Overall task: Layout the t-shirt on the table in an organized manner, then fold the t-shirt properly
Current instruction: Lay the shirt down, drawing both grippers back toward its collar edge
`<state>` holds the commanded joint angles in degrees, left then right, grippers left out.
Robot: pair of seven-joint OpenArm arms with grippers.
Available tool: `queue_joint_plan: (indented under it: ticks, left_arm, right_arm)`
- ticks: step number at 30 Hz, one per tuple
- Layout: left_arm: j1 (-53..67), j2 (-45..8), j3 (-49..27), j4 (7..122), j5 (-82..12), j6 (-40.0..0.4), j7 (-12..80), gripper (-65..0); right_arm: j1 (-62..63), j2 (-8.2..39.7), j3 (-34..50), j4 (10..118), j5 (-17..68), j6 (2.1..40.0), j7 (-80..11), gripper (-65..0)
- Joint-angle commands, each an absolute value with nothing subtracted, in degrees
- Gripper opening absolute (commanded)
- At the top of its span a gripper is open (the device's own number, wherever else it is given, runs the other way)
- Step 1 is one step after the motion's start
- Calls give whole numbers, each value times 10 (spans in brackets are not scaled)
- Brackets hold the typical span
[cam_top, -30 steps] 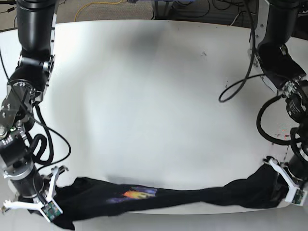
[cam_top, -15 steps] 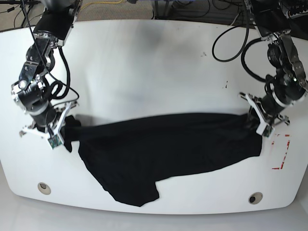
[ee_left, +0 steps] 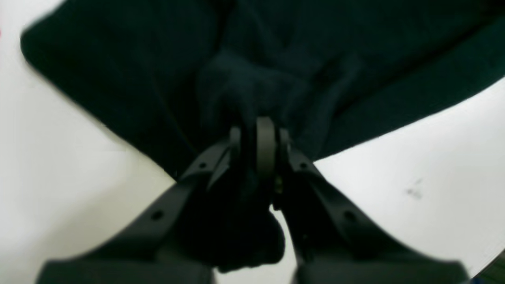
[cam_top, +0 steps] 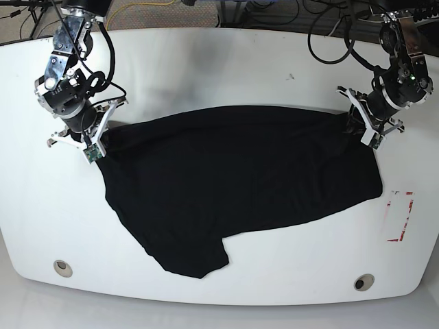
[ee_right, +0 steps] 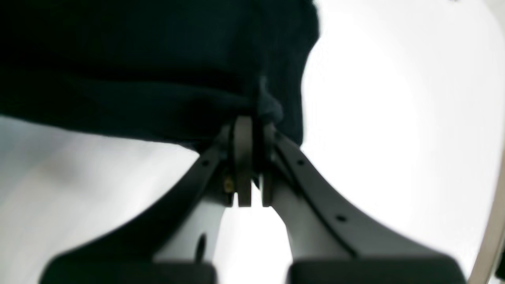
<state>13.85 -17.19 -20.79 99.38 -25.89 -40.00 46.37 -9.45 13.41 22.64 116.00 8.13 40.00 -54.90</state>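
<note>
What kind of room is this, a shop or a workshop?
Probably a robotics lab: two robot arms hold a black t-shirt over a white table marked with red tape, and loose cables lie behind it.

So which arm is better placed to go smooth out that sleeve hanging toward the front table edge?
Probably the right. Both hands are shut on the t-shirt, but the right hand sits nearer the drooping sleeve than the left hand, across the table.

Robotics lab; loose cables [cam_top: 322,20] behind white table [cam_top: 219,62].
</note>
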Motion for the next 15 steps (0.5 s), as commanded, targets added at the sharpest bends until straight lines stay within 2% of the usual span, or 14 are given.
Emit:
queue_joint_plan:
  ticks: [8, 15]
  left_arm:
    - [160, -190, -226, 965, -261, -400, 462, -650]
    - [161, -191, -278, 924, -258, -400, 462, -650]
  right_arm:
    - [-114, 134, 226, 1160, 81, 400, -548, -650]
    - [-108, 138, 227, 1137, 80, 400, -548, -650]
